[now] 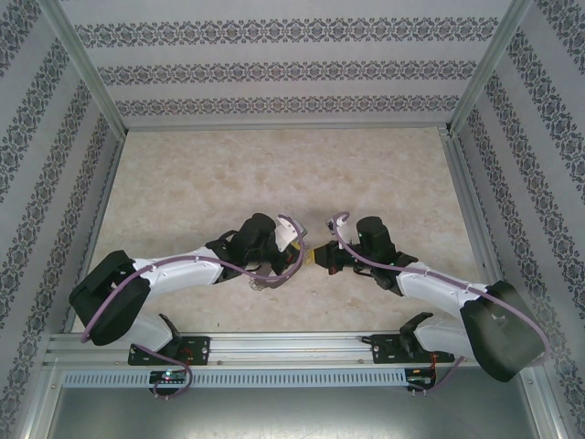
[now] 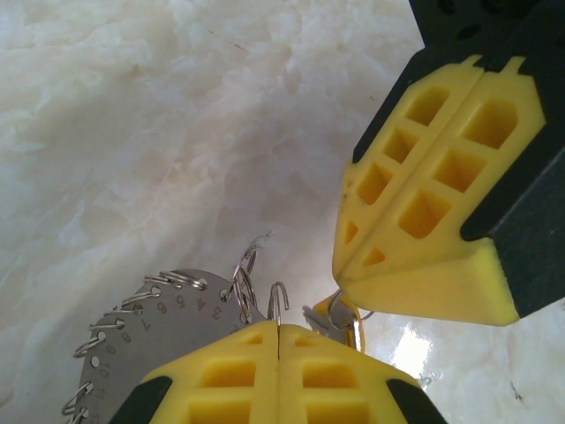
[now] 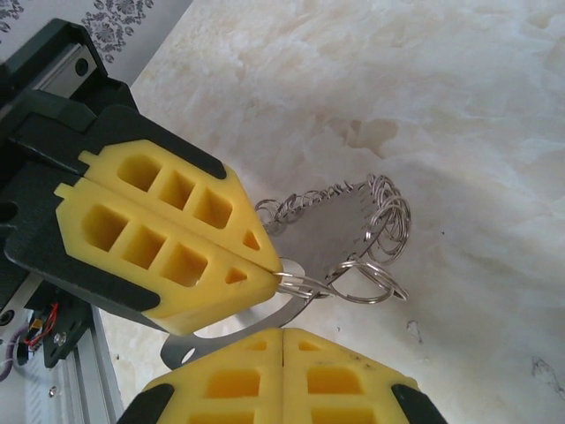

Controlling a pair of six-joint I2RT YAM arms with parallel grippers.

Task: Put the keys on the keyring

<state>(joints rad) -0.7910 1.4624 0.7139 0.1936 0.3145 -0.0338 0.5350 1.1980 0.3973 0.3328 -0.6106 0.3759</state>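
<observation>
**Threading step under way**

Mid-table, the left gripper (image 2: 279, 337) is clamping shut on the keyring (image 2: 168, 309). The right gripper (image 2: 346, 269) – also closed – is seemingly pinching the tiny key (image 2: 350, 320) just right of it. Next is likely easing the key onto the keyring – precisely.

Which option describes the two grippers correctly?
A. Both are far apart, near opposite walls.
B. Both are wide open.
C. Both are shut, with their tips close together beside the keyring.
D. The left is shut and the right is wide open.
C: in the left wrist view, the left gripper and the right gripper each have their yellow fingers pressed together without a gap, and their tips almost meet next to the keyring.
</observation>
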